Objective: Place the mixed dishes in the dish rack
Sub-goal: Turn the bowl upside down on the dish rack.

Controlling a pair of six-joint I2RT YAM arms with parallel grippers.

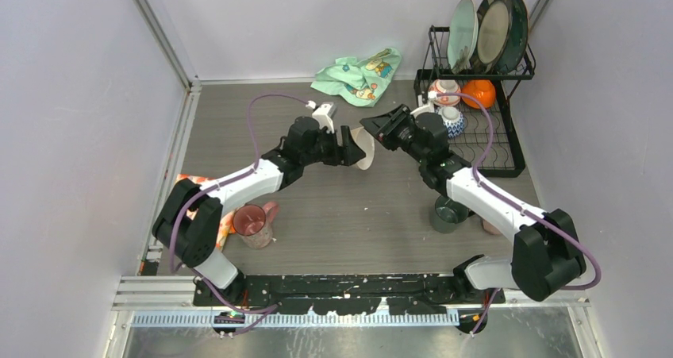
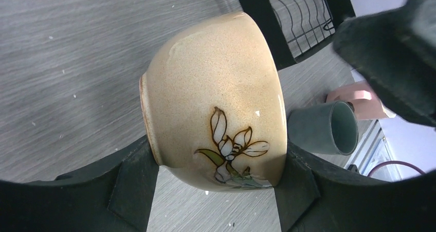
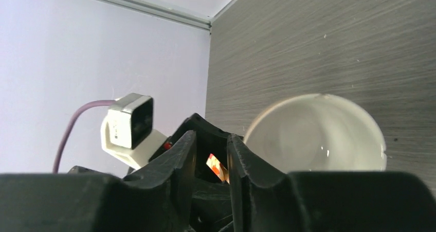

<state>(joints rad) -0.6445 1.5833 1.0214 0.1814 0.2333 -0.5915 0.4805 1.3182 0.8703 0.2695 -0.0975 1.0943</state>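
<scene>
The black dish rack (image 1: 476,112) stands at the far right corner of the desk (image 1: 333,207). Three plates (image 1: 488,31) stand upright in its top shelf. The left pincer (image 1: 355,146) pinches a beige flower bowl (image 2: 216,103), tipped on its side, over the middle of the desk and left of the rack. The right pincer (image 1: 373,125) faces the bowl's mouth. Its fingers (image 3: 180,160) are almost pressed together and hold nothing. The right arm hides part of the dark green cup (image 1: 449,213).
</scene>
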